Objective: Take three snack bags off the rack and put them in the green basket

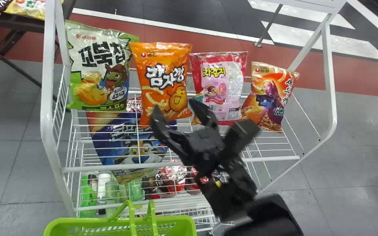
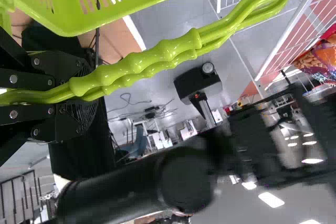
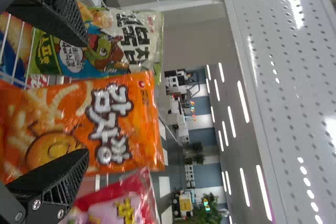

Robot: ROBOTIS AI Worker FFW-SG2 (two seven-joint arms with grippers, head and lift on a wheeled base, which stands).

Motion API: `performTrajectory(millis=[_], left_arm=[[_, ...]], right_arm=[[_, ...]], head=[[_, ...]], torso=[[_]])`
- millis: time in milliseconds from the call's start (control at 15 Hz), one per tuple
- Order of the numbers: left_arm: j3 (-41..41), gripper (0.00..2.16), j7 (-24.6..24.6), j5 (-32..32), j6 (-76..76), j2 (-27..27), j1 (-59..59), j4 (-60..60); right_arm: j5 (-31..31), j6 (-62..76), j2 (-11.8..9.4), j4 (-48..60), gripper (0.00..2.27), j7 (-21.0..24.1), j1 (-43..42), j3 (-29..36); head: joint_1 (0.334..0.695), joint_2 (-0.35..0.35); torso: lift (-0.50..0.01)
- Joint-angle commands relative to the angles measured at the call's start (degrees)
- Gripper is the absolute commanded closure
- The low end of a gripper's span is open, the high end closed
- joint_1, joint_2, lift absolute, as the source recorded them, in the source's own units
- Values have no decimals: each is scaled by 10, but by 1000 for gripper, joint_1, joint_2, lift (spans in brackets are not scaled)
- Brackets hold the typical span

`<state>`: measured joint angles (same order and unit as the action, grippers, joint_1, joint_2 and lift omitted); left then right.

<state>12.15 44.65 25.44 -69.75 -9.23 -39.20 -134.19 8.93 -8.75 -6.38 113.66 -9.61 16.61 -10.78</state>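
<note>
Four snack bags stand along the rack (image 1: 47, 98): by its left edge a green-and-white bag (image 1: 94, 77) with bold black lettering, then an orange bag (image 1: 167, 59) with a grinning potato, a glossy pink-and-red bag (image 1: 219, 85) and, nearest the right edge, an orange-brown bag (image 1: 269, 95). The right gripper (image 1: 175, 105) has its jaws apart before the orange bag; the left gripper (image 2: 86, 98) clamps the green basket's (image 1: 77, 220) handles (image 2: 157, 60).

Between the pink bag (image 1: 221, 90) and the rightmost bag (image 1: 269, 98), a gap widens upward (snug lower down); a white front rail (image 1: 274, 159) crosses below.
</note>
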Motion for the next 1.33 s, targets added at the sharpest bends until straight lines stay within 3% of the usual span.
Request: performTrajectory(millis=[0,200,333,467,733,800,867,933,1267], left_arm=[[2,1126,0,0,0,-1,3,3],[2,1126,1,1,0,-6,8,3],[2,1126,6,3,0,-10,11,2],[2,1126,6,9,0,-21,16,2],[2,1126,6,36,0,-42,35,9],[1,1126,6,37,0,-43,36,9],[1,1126,6,38,0,-45,37,10],[2,1126,6,39,0,-45,39,11],[5,1126,6,43,0,-43,42,15]], right_arm=[[-12,-86,16,-25,97,4,-74,-40],[-24,-132,44,-75,97,18,-141,-74],[-12,-135,60,-138,97,18,-185,-86],[-18,-134,64,-185,100,42,-216,-94],[-22,-134,64,-227,178,73,-256,-106],[-22,-134,64,-231,697,67,-265,-107],[-22,-134,64,-231,1690,65,-266,-112],[-19,-132,64,-230,2159,64,-263,-116],[-38,-134,59,-186,2243,7,-228,-113]], head=[[695,-310],[695,-177],[695,-134],[695,-84],[695,-66],[695,-66],[695,-66],[695,-58],[695,-26]], torso=[[-22],[-22],[-22],[-22],[-22],[-22],[-22],[-22],[-22]])
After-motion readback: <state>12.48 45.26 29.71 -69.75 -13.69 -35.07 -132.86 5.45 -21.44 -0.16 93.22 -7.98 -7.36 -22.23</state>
